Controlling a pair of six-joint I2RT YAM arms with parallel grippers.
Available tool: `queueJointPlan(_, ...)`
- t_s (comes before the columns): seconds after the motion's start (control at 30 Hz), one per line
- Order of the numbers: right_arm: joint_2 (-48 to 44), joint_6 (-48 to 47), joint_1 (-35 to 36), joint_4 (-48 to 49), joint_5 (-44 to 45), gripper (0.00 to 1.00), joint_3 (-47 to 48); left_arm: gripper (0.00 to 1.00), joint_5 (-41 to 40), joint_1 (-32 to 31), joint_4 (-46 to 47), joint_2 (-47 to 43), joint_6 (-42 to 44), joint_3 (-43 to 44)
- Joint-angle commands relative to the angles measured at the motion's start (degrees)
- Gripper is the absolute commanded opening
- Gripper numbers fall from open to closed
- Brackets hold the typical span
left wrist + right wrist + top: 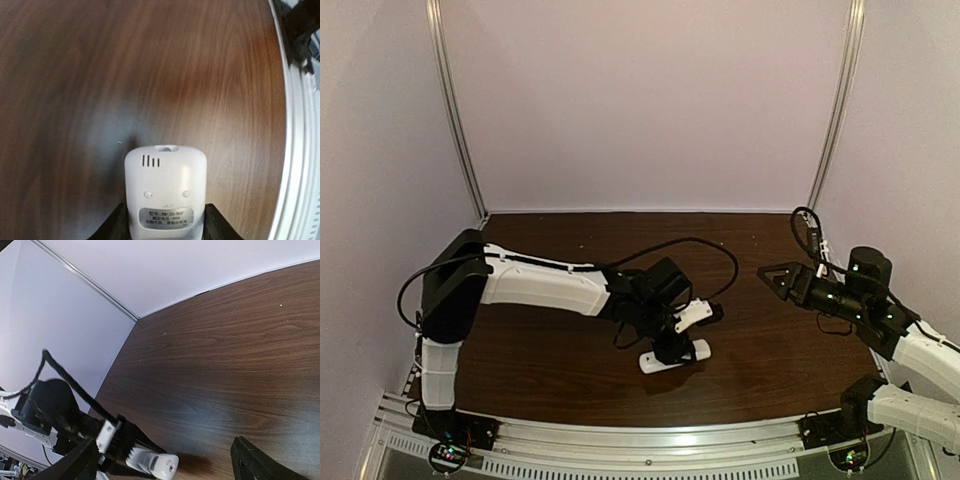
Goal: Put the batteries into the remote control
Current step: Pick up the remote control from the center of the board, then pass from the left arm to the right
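Locate the remote control point(676, 357) just above the bench point(540, 350), in the lower centre of the overhead frame. It is held at a tilt with its labelled back facing up. In the left wrist view you see it at bottom centre, with the left hand point(166, 231) closed on it and one finger point(115, 227) pressed against each long side. The right hand point(772, 277) sits at the right of the overhead frame, well apart from the remote control. Its jaws are spread wide and hold nothing.
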Motion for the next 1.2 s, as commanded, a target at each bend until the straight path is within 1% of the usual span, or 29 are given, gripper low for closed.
queueJointPlan(0.0,1.49,-1.79,-0.33,6.14,-7.48,0.92,-0.19,0.23,6.96,5.81,12.69,-12.39,-6.76,-2.9)
queueJointPlan(0.07,1.25,-0.52,-0.17,11.5,-10.15,0.91,-1.82,0.23,9.62,7.98,18.89,-16.44,-9.98,-5.49)
queueJointPlan(0.13,1.66,-0.12,0.38,15.44,-11.46,0.91,-2.8,0.23,13.57,10.0,27.47,-20.5,-13.53,-8.15)
queueJointPlan(0.2,3.21,-0.12,1.76,18.58,-12.66,0.9,-2.58,0.24,14.72,11.07,33.6,-23.37,-16.83,-10.3)
queueJointPlan(0.33,8.03,-0.18,6.91,24.86,-12.64,0.88,0.34,0.25,18.06,11.34,40.64,-25.72,-19.35,-11.2)
queueJointPlan(0.47,12.9,-2.79,11.23,27.86,-13.3,0.84,5.53,0.25,23.32,11.27,45.41,-26.05,-20.51,-12.62)
queueJointPlan(0.6,14.81,-2.4,11.66,31.42,-15.6,0.81,9.6,0.25,25.37,11.3,48.39,-27.5,-19.84,-16.69)
queueJointPlan(0.7,15.68,-0.95,12.02,34.18,-16.86,0.82,11.36,0.24,27.5,11.25,49.85,-27.31,-20.39,-17.95)
queueJointPlan(0.8,17.24,-0.47,13.61,34.98,-16.97,0.81,13.1,0.24,29.04,11.26,52.99,-27.19,-21.9,-19.06)
queueJointPlan(0.93,19.57,-0.29,16.14,37.42,-16.63,0.8,13.31,0.24,30.37,11.28,56.26,-26.79,-23.56,-19.66)
queueJointPlan(1.07,22.08,-0.52,18.31,38.73,-16.42,0.76,14.41,0.24,30.43,11.28,58.54,-26.21,-25.37,-19.95)
queueJointPlan(1.17,23.2,-1.87,19.35,37.8,-16.14,0.72,15.73,0.24,30.53,11.26,60.64,-25.8,-26.79,-20.46)
